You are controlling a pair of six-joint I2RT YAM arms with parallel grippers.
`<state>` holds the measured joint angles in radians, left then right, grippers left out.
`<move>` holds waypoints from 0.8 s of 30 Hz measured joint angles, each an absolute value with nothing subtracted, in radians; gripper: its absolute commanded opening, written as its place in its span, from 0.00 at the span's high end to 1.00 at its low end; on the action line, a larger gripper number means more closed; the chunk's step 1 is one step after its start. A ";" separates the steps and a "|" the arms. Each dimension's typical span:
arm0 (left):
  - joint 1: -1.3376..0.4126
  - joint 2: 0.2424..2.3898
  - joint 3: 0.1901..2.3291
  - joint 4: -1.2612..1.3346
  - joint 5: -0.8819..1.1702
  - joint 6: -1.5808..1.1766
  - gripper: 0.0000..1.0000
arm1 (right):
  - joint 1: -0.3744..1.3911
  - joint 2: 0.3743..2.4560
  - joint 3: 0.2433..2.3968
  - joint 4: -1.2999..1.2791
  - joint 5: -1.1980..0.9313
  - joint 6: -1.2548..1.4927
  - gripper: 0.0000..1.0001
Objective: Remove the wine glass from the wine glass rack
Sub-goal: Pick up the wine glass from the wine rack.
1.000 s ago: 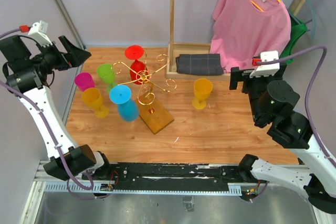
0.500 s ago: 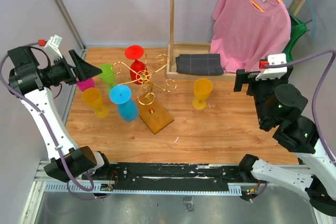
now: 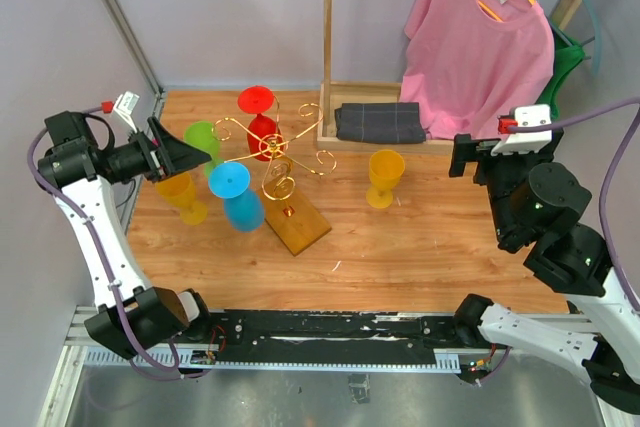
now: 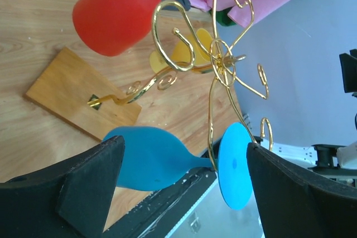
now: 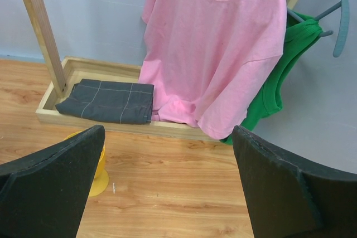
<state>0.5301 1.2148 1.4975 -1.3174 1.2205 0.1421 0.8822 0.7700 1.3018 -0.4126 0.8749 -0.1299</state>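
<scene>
Approach step, nothing gripped yet. Left gripper [image 3: 190,154] level, just left of the rack [image 3: 275,162], jaws spread wide and empty; in the left wrist view both dark fingers [image 4: 83,185] frame the rack's gold arms. 2 glasses hang upside down on the rack: a blue glass [image 3: 236,195] on the near-left arm, foot caught in a spiral, and a red glass [image 3: 261,122] on the far side of the post. Blue glass [image 4: 153,157] sits squarely between the spread fingers in the wrist view, so probably the target, though only a guess. Loose glasses stand on the bench [image 3: 400,247] around the rack: green [image 3: 203,141] and orange [image 3: 181,194] to its left, partly hidden by the left gripper, and yellow [image 3: 384,176] to its right.

Right gripper [image 3: 462,155] well to the right of the rack, raised, jaws apart, holding nothing, facing a pink shirt [image 5: 215,48] and a folded grey cloth [image 5: 109,101].

Next move calls for: easing the left jaws in around the blue bowl or stem, closing gently, then sliding the foot outward along the wire arm rather than pulling straight down. Risk: snagging a spiral and tipping the rack off its wooden base [image 3: 297,224].
</scene>
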 measured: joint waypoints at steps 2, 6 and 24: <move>0.529 1.195 1.478 -1.319 1.230 0.142 0.05 | 0.882 0.770 1.300 -0.415 0.875 -0.129 0.02; 0.528 1.151 1.463 -1.320 1.245 0.141 0.06 | 0.882 0.768 1.288 -0.418 0.874 -0.122 0.02; 0.527 1.108 1.404 -1.320 1.298 0.123 0.29 | 0.882 0.740 1.275 -0.424 0.872 -0.112 0.01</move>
